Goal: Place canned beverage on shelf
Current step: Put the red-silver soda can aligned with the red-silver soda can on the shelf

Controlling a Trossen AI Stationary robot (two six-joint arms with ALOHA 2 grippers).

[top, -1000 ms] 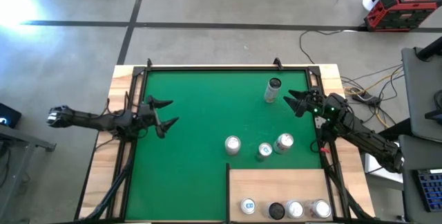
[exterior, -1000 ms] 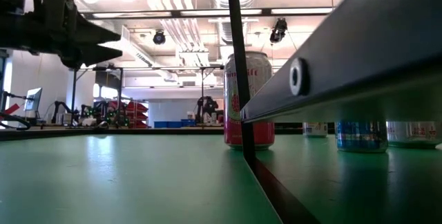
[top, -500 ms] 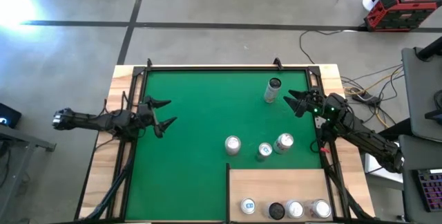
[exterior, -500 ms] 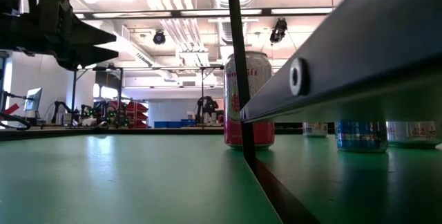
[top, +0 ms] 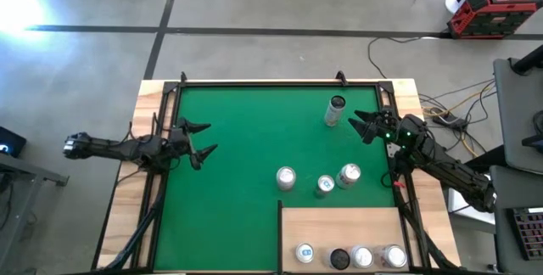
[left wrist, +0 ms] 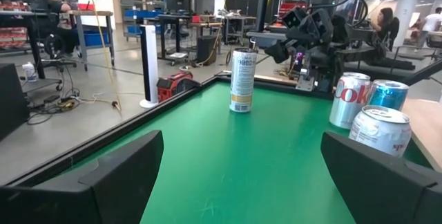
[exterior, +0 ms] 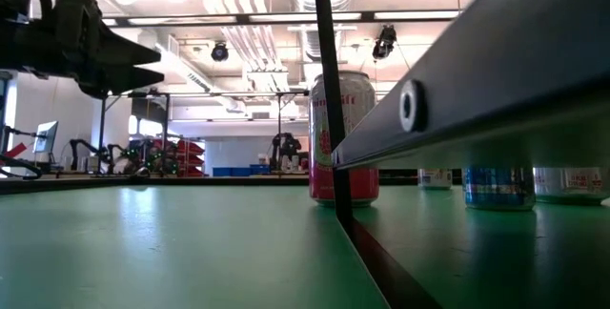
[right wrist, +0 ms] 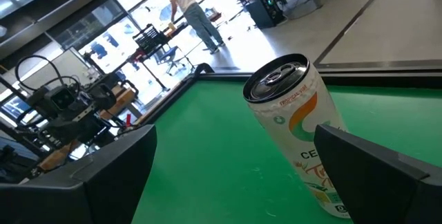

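Tall can (top: 335, 111) upright on green mat (top: 237, 156), far right part, just ahead of right gripper (top: 360, 125); apart from it, not touched. Slim pale body, orange and green print, dark top with pull tab, seen close from right wrist (right wrist: 297, 124). Judged rigid in the wall if full, dentable if squeezed hard; smooth painted metal, likely slippery; tall and narrow, so prone to tipping under a sideways knock. Best taken across mid-body, jaws level on opposite sides, below the shoulder and above the base. Weight not determinable.

Right jaws spread wide, empty, can lying between their lines of sight. Left gripper (top: 202, 139) at left side of mat, jaws spread, empty, waiting.

Three more cans (top: 319, 179) standing together near mat centre-right, well apart from tall can. Shelf (top: 339, 221) at near right corner of surface: pale wood panel, dark edge, four cans (top: 349, 256) in a row along its near side; far part of panel bare. Placement not yet begun
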